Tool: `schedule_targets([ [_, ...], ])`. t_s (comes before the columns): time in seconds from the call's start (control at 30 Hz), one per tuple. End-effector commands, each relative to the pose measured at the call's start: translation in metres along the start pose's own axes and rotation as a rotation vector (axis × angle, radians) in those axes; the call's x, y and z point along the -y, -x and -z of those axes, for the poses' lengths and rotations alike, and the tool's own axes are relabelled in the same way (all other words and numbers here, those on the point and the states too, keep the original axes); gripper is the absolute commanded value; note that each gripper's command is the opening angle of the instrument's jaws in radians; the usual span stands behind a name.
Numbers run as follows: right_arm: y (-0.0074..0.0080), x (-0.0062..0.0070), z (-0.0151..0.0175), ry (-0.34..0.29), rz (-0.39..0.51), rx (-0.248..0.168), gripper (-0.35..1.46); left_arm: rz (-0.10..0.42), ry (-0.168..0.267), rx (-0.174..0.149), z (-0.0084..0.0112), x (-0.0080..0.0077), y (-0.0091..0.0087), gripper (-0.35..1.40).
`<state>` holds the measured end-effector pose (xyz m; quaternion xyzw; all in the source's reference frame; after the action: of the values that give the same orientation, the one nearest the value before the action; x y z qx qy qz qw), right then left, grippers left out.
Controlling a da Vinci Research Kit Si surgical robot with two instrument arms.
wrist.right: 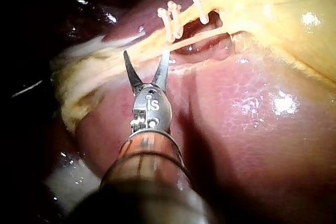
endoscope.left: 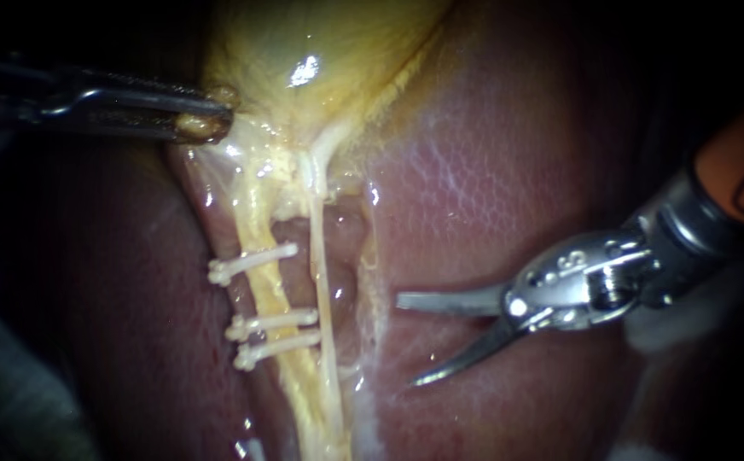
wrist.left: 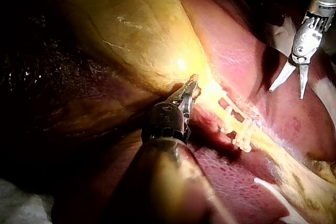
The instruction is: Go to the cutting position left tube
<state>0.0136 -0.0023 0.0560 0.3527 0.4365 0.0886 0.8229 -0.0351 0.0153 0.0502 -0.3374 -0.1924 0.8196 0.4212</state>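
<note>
Left tube (endoscope.left: 268, 294): a yellowish, glistening strand, the thicker of the two in the endoscope view. It leaves the narrow lower end of the gallbladder (endoscope.left: 321, 51) at upper centre of the frame. From there it runs down and slightly rightward to the bottom edge, left of centre. It is unbroken along its whole visible length.

Three white clips cross it, each tilted a little with the right end higher. Upper clip (endoscope.left: 252, 263) stands alone at mid-height. Middle clip (endoscope.left: 271, 322) and lower clip (endoscope.left: 276, 348) sit close together below it. A bare stretch of tube shows between the upper clip and that pair.
</note>
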Motion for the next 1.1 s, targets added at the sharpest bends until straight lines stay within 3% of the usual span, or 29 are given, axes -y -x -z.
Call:
schedule_targets([
  [0.03, -0.0001, -0.0003, -0.0004, -0.009, -0.004, -0.004, 1.42, 0.000, -0.001, 0.000, 0.0000, 0.0000, 0.0000, -0.35],
  [0.27, -0.0005, -0.0030, -0.0035, -0.079, -0.042, -0.015, 1.36, 0.001, -0.002, 0.000, 0.0000, -0.0002, 0.0000, -0.35],
  [0.53, 0.0004, -0.0054, -0.0066, -0.138, -0.062, -0.017, 1.31, 0.001, -0.002, 0.000, 0.0000, -0.0002, 0.0000, -0.35],
  [1.1, 0.0038, -0.0092, -0.0088, -0.143, -0.073, -0.030, 1.31, 0.001, -0.003, 0.000, 0.0000, -0.0003, 0.0000, -0.35],
])
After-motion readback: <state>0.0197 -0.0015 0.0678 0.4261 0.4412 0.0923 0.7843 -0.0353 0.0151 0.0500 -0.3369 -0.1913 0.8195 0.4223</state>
